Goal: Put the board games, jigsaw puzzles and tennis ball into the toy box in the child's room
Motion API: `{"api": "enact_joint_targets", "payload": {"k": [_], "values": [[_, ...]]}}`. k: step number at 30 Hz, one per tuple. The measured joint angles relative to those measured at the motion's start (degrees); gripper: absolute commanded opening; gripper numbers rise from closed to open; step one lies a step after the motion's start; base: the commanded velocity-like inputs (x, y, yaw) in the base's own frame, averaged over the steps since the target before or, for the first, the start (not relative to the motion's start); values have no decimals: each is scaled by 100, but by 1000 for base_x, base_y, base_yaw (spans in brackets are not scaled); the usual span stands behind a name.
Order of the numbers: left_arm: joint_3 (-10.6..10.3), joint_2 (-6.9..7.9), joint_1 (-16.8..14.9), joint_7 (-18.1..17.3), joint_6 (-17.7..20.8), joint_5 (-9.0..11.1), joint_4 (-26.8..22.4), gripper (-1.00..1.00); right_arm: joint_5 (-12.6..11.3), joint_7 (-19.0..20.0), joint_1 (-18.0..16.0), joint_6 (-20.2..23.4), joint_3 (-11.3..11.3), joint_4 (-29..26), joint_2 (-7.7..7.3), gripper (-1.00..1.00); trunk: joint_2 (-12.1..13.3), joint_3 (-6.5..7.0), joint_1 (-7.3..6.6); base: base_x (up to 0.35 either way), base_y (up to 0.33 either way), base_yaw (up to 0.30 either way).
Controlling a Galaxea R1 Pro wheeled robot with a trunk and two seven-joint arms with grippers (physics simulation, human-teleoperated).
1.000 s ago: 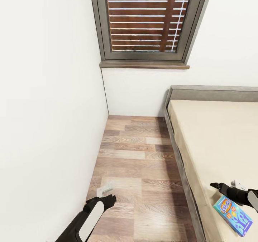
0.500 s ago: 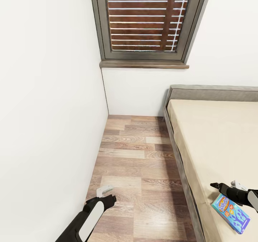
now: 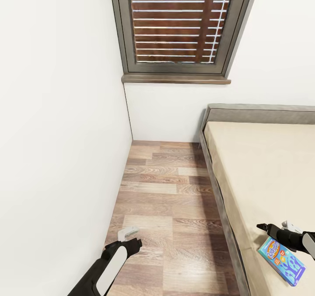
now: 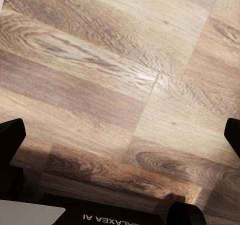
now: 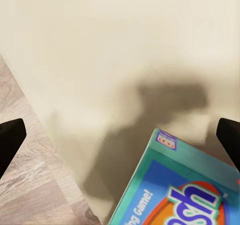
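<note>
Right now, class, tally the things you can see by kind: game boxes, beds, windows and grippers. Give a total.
Game boxes: 1, the blue box on the bed
Beds: 1
Windows: 1
Grippers: 2, left gripper and right gripper
Total: 5

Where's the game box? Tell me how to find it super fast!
Look at the big beige bed under the window. Near its edge by the wooden floor lies a flat blue board game box, just below the right gripper. It is the one colourful thing on the plain mattress.
</note>
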Motion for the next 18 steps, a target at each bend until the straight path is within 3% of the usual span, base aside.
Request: {"api": "enact_joint_targets", "payload": {"k": [10, 18], "values": [[-2, 0, 0, 0, -1, 0, -2, 100, -2, 1, -2, -5, -1, -1, 0, 100, 0, 0, 1, -18, 0, 0], [3, 0, 0, 0, 4, 0, -1, 100, -7, 3, 0, -7, -3, -2, 0, 100, 0, 0, 2, -180, 0, 0]]}}
